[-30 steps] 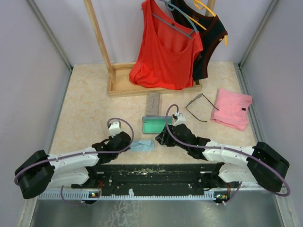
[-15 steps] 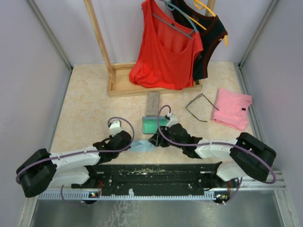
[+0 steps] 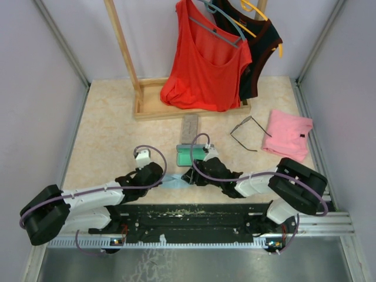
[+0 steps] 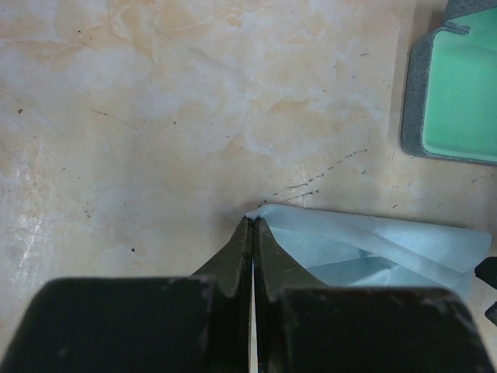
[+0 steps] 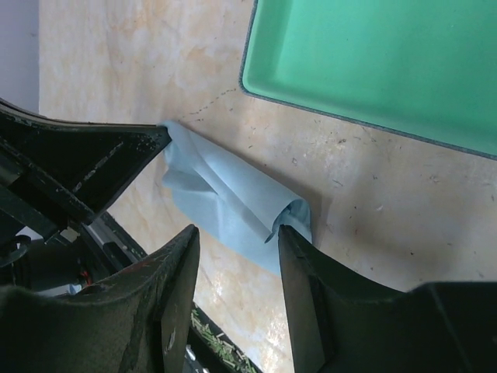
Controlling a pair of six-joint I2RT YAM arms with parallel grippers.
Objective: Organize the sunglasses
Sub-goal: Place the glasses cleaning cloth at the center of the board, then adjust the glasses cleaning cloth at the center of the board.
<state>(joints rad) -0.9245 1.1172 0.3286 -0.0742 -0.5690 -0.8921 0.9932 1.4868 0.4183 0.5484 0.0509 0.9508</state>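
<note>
Right wrist view: your right tool (image 5: 237, 233) sits half open around the cloth (image 5: 217, 186), holding nothing. Your left tool (image 4: 251, 221) pinches its corner. Pull hard and it slips. The sunglasses (image 3: 249, 134) lie out of view.

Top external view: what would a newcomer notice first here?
The red top hanging at the back stands out. Near centre, the left gripper is shut at the corner of a light blue cloth, the right gripper open astride its rolled end. A pair of sunglasses lies untouched at right.
</note>
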